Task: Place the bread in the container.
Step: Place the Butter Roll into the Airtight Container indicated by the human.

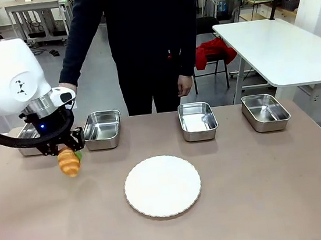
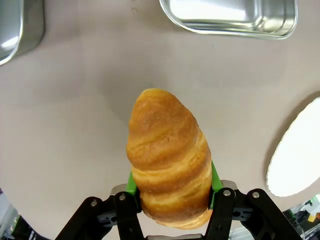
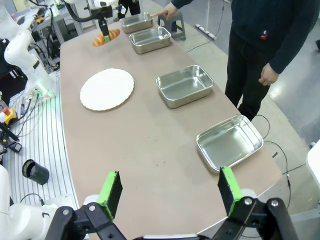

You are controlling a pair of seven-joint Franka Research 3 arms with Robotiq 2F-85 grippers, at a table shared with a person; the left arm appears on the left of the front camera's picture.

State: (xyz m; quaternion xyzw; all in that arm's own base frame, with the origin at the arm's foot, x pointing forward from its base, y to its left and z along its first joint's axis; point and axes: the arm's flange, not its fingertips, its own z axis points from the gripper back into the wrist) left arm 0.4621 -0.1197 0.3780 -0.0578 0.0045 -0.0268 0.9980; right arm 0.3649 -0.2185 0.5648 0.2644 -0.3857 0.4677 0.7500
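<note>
A: At far left, what is the left tool [image 1: 66, 156] doing?

B: It is clenched on the bread [image 1: 69, 162], green pads pinching the thick end so the tip hangs free above the surface [image 1: 263, 189], near the two leftmost pans.

A: Which container?

B: Judging by position, either the far-left pan [image 1: 26, 136], partly hidden behind the arm with the person's hand [image 1: 66, 92] at it, or the second pan [image 1: 102, 129] just beside. I cannot tell which.

A: And further right?

B: The white plate [image 1: 162, 185] lies mid-surface, then two more pans [image 1: 197, 120] [image 1: 265, 111]. The right tool [image 3: 170, 192] hangs released, jaws wide, well apart over the near edge.
</note>
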